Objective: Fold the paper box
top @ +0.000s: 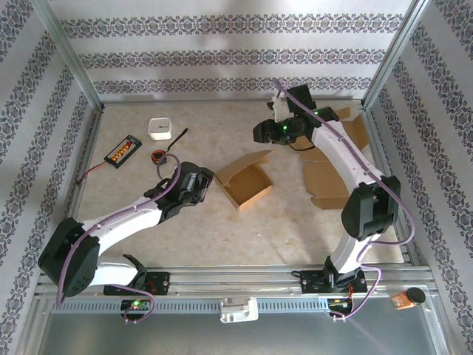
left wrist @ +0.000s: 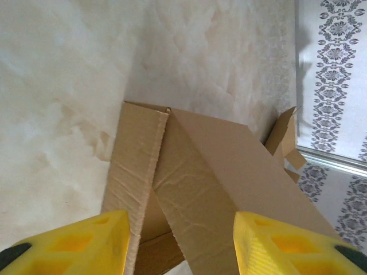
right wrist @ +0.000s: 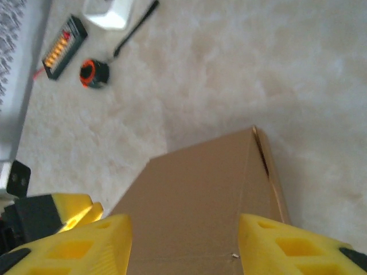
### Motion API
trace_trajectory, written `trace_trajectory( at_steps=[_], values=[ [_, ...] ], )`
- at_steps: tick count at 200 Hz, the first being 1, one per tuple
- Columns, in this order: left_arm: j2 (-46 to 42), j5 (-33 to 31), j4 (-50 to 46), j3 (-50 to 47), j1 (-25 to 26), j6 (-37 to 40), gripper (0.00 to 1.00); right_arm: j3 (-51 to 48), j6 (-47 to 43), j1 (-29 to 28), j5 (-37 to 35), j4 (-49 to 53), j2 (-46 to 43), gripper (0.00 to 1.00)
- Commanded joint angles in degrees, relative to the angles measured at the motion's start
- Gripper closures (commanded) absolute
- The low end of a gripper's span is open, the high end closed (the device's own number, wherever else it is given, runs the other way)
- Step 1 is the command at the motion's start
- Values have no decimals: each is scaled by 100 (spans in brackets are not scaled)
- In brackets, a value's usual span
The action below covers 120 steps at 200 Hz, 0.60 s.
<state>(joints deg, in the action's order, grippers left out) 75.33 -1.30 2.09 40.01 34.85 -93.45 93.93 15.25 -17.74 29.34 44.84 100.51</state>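
**Both grippers spread, one at each side of the half-formed box**

Your brown corrugated cardboard box (top: 244, 183) sits near the middle of the pale marbled table (top: 185, 237). It rests base down, with one wide flap raised along its back edge and its shallow walls only partly up. The inside is bare.

Your left gripper (left wrist: 183, 246) sits low, just beside the box's left end. Its yellow fingers are spread and pinch nothing. Its wrist view looks along a narrow side strip and the sloping wide panel, so I judge it is lined up to push or catch that wall.

Your right gripper (right wrist: 183, 246) hangs above and behind the box, jaws apart and holding nothing, looking down on the raised flap. That seems a fair place from which to press the flap over while the left steadies the end. I cannot tell whether any finger touches the cardboard.

Flat brown cardboard blanks (top: 325, 181) lie to the right, partly under the right arm and apart from the work, probably spare stock.

Four things sit at the back left, out of the way:
- A small white square object (top: 160, 129), which looks like a clock, though it is too small to be sure.
- A black tray (top: 123, 151) holding a row of orange pieces, with a red lead trailing from it.
- An orange-and-black round object (top: 158, 157).
- A thin black stick (top: 179, 137) beside the clock.
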Motion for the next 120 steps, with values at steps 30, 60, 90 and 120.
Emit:
trace_trajectory(
  at_steps=[30,60,90,120],
  values=[
    [484,343,1453,-260,-54,-546,49,-832,-35,39,171,71,-93,58],
    [864,573,2010,-271,-57,-520,54,-1342,123,-1,90,-268,-228,63],
    [1137,639,2296,-314,-55,-552,68,-1846,336,-54,-73,-737,-314,64],
    [1219,487,2170,-311,-60,-384,74,-2087,321,-126,-518,-834,-327,65]
  ],
)
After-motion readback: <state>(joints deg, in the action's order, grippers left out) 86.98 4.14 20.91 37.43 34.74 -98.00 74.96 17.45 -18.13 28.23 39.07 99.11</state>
